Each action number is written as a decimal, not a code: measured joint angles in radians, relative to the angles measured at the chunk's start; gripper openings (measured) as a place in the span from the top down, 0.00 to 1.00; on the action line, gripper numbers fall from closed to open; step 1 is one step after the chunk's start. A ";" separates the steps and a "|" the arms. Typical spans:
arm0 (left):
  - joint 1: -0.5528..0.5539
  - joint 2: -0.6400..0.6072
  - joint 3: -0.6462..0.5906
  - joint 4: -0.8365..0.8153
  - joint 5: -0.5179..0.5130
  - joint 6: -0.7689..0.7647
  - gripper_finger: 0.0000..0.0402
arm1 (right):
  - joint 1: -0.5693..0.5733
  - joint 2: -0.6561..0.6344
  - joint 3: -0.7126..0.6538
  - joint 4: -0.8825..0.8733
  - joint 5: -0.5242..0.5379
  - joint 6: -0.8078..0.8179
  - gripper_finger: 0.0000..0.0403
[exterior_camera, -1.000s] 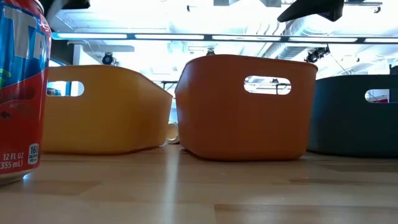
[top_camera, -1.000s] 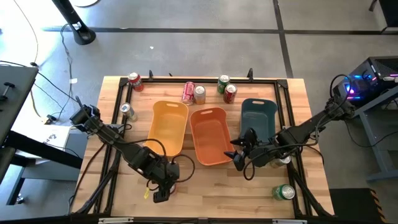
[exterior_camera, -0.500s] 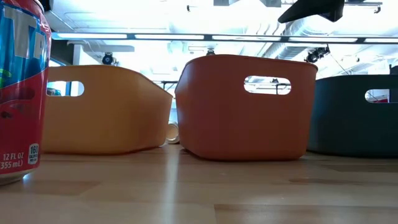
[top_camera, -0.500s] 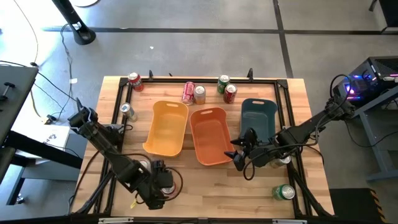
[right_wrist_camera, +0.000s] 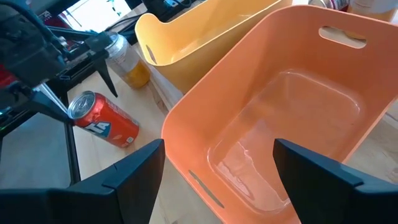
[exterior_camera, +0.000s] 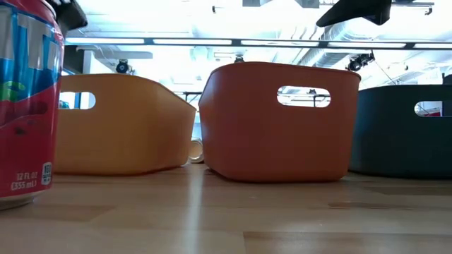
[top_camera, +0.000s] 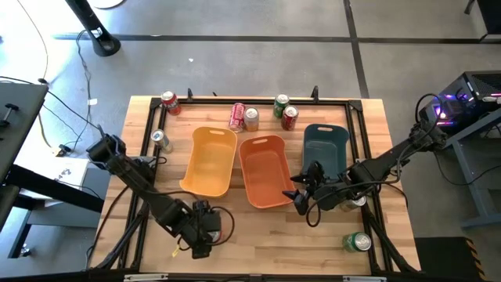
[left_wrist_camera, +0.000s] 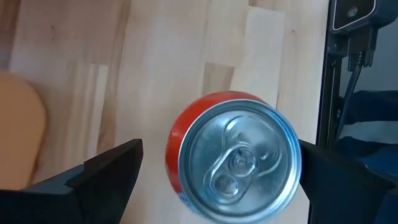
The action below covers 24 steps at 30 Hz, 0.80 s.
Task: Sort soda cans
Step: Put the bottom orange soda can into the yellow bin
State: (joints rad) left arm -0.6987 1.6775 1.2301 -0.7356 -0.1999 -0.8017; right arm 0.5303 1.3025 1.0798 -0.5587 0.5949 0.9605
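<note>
A red soda can (left_wrist_camera: pixel 233 155) stands upright on its base near the table's front left; it also shows in the low view (exterior_camera: pixel 28 106). My left gripper (left_wrist_camera: pixel 221 155) hangs over it, pointing steeply down. It is open, with one finger on each side of the can's silver top. My right gripper (top_camera: pixel 301 196) is open and holds nothing, at the near end of the orange bin (top_camera: pixel 264 171). More soda cans stand or lie along the far edge: red (top_camera: pixel 170 103), pink (top_camera: pixel 237 115), silver (top_camera: pixel 251 118), green (top_camera: pixel 280 105), red (top_camera: pixel 290 117). My left gripper comes at the red can from above with its fingers on either side of the top rim (left_wrist_camera: pixel 292 149). One finger (left_wrist_camera: pixel 329 174) stands right at the rim. I cannot tell whether it touches. The can stands upright on the table.
The yellow bin (top_camera: pixel 210 160), the orange bin and the teal bin (top_camera: pixel 326 149) stand side by side mid-table. A silver can (top_camera: pixel 160 139) stands at the left edge. A green can (top_camera: pixel 358 241) stands at the front right. Black rails frame the table top.
My left gripper has come down over the red can and tipped more steeply downward; its finger now shows beside the can's top in the low view. The can has shifted a little toward the table's right and turned slightly about its upright axis.
</note>
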 joint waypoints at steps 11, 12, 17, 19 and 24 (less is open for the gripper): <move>0.036 0.000 -0.025 0.019 0.036 0.009 0.18 | 0.000 0.000 0.000 -0.030 0.000 0.004 0.27; 0.038 0.000 -0.025 0.022 0.042 0.010 0.25 | 0.000 0.000 0.000 -0.029 0.000 0.004 0.27; 0.047 -0.019 0.015 -0.040 0.144 0.035 0.31 | 0.000 0.000 0.000 -0.030 0.000 0.006 0.27; 0.052 -0.052 0.066 -0.109 0.176 0.060 0.31 | 0.000 0.000 0.000 -0.032 0.000 0.003 0.27; 0.075 -0.184 0.251 -0.265 0.077 0.133 0.31 | 0.000 0.000 0.000 -0.044 0.000 0.003 0.27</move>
State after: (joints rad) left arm -0.6238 1.4930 1.4807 -1.0004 -0.1228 -0.6684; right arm 0.5301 1.3025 1.0794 -0.6031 0.5953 0.9636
